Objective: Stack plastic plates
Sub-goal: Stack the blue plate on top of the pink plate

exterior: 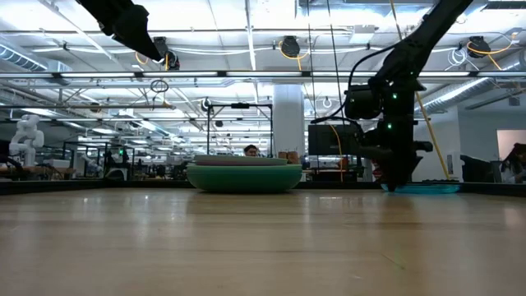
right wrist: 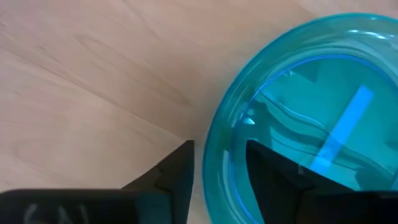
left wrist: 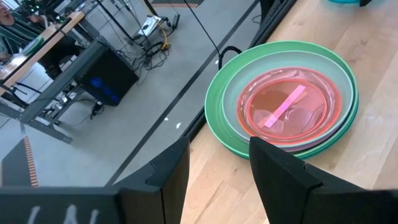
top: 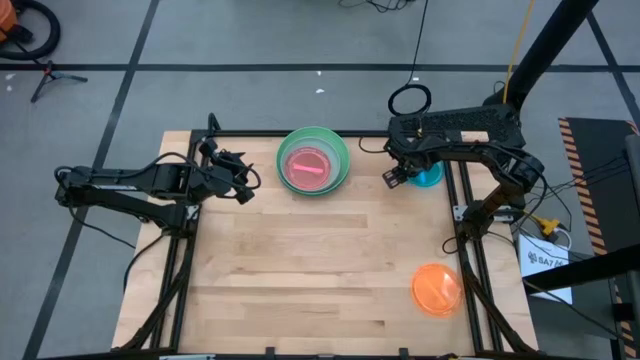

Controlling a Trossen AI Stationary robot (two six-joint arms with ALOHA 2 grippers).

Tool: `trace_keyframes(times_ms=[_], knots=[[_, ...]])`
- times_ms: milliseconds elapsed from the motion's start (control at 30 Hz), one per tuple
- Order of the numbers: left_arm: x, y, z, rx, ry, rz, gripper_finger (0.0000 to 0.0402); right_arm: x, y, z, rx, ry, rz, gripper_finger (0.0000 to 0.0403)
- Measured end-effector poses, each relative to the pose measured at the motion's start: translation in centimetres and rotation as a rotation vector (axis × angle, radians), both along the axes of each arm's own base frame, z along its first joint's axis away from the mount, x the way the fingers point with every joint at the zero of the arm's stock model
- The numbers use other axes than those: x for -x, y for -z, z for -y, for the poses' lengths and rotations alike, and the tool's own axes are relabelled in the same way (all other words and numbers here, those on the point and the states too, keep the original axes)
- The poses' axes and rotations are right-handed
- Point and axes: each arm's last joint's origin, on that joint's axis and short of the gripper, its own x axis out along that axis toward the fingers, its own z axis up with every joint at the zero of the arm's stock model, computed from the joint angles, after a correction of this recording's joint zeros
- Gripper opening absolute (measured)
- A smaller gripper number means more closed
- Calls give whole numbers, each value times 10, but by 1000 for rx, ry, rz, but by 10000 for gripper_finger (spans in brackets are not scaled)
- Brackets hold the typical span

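A stack of plates stands at the table's far middle. It has larger green and mint plates below and a translucent hot pink one on top. A small translucent blue plate lies flat at the far right. A small orange plate lies flat at the near right. My right gripper is open and low at the blue plate's left rim, one finger outside the rim and one inside. My left gripper is open and empty, raised to the left of the stack. My right gripper points down at the blue plate's left rim. One finger is outside the rim and one finger is over the inside. The plate lies flat on the table. I cannot tell whether either finger touches it.
Black frame rails run along the table's left, right and far edges. A cable loop lies on the floor behind the table. Bare wood fills the table's middle and near left.
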Motion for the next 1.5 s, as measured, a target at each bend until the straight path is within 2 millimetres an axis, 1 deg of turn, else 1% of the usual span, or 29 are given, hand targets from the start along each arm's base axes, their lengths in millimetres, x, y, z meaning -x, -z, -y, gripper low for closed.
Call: trace_keyframes(times_ms=[200, 767, 967, 1067, 1233, 1500], knots=[[0, 0, 0, -2, 2, -2, 173, 0, 3, 0, 15, -18, 15, 112], [0, 0, 0, -4, 5, -3, 173, -1, 4, 0, 25, -25, 24, 7], [0, 0, 0, -4, 5, -3, 173, -1, 0, -2, 31, -50, 26, 5], [0, 0, 0, -4, 5, -2, 173, -4, -7, -2, 45, -70, 39, 2], [0, 0, 0, -4, 5, -2, 173, -16, -23, -4, 88, -128, 82, 2], [0, 0, 0, -3, 4, -1, 173, -47, -56, -8, 206, -238, 131, 1]])
